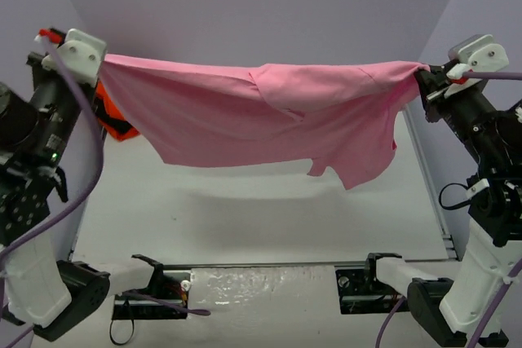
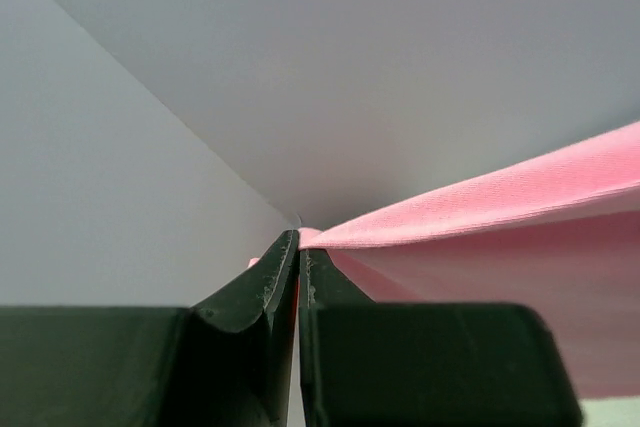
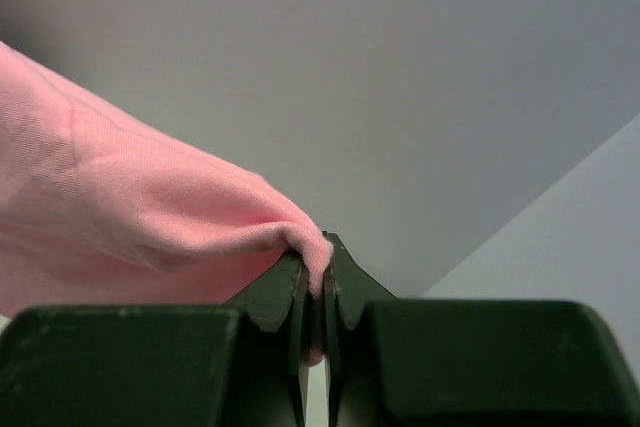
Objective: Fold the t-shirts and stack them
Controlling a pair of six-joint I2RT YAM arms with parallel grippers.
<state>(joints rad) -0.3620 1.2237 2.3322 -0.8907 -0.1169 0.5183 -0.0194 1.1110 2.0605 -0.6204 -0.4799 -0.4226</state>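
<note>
Above the white table (image 1: 245,218), the pink t-shirt (image 1: 228,116) hangs stretched from left to right, clear of the surface, with its lower edge drooping lowest toward the right. Its shadow falls on the table beneath. At the far left, the orange t-shirt (image 1: 112,120) is partly visible, mostly hidden behind the left edge of the pink one. The left gripper (image 2: 300,252) is clamped on the left corner of the pink cloth, jaws together with fabric pinched between them. The right gripper (image 3: 318,259) is clamped likewise on the right corner, where the cloth bunches at the fingertips.
</note>
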